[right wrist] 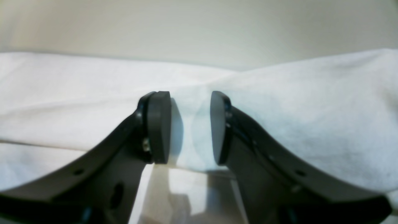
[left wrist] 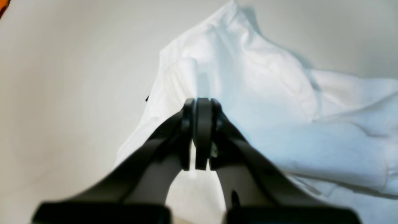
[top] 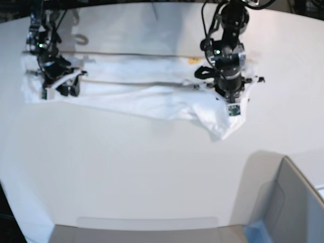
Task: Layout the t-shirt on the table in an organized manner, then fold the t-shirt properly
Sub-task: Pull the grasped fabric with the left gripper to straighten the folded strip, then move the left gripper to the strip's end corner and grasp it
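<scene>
While the t-shirt (top: 147,93) is lying stretched in a long, loosely bunched band across the far part of the table (top: 126,167), both arms are standing over its two ends. In the left wrist view the left gripper (left wrist: 202,105) is showing its jaws pressed together, with a thin fold of white cloth rising from between the tips, so it is pinching the t-shirt (left wrist: 248,93). Ahead of those tips the fabric is running up into a peaked ridge, and to their right it is spreading out in thick, soft folds; to their left the bare table (left wrist: 62,93) is showing. A small dark mark, perhaps the tag, is sitting at the cloth's edge just left of the tips, too blurred to tell for sure.

In the right wrist view the right gripper (right wrist: 190,127) is holding its jaws partly apart, with a rolled bulge of the t-shirt (right wrist: 295,124) sitting between the two pads. Whether the pads are actually pressing on that cloth or only flanking it, I cannot tell. The fabric is running away to both sides of the pads, and the table (right wrist: 199,28) is lying beyond it.

In the base view a loose flap of the shirt is hanging toward the camera just below the left gripper (top: 232,98), while the right gripper (top: 56,85) is sitting over the opposite end. A grey bin (top: 293,202) is standing well apart from both.
</scene>
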{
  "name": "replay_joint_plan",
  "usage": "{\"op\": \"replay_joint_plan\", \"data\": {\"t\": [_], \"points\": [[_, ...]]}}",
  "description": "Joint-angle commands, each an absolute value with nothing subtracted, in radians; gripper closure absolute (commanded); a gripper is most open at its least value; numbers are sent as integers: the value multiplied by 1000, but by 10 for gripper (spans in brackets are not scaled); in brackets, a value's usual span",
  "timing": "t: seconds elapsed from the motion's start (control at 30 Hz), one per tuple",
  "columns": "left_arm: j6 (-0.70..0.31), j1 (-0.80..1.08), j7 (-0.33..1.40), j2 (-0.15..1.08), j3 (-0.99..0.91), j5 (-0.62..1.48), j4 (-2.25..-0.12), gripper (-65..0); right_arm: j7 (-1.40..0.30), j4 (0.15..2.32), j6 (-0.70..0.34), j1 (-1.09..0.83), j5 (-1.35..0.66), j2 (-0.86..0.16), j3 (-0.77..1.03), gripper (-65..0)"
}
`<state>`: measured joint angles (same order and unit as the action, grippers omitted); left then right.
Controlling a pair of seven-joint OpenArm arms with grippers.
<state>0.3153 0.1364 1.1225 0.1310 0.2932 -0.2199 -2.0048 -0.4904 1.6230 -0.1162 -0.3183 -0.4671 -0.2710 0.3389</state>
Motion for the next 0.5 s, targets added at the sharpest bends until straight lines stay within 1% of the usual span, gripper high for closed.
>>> {"op": "replay_joint_plan", "data": {"t": [0.0, 0.1, 0.13, 0.23, 0.3, 0.47], "points": [[321, 128, 1107, 131, 289, -240, -2035, -14, -467, 1638, -122, -311, -472, -283, 344, -222], [323, 128, 1115, 130, 289, -240, -2038, -14, -467, 1638, -122, -314, -472, -283, 344, -222], [341, 136, 1118, 130, 289, -240, -2038, -14, -467, 1638, -122, -314, -472, -283, 344, -222], [460, 182, 1119, 130, 291, -242, -2040, -14, -467, 1638, -122, -314, -472, -283, 344, -222], [510, 200, 1119, 130, 294, -242, -2040, -14, -467, 1636, -122, -314, -472, -283, 344, -222], [533, 263, 1119, 120, 297, -242, -2040, -14, -467, 1636, -122, -308, -472, -283, 344, -222]]}}
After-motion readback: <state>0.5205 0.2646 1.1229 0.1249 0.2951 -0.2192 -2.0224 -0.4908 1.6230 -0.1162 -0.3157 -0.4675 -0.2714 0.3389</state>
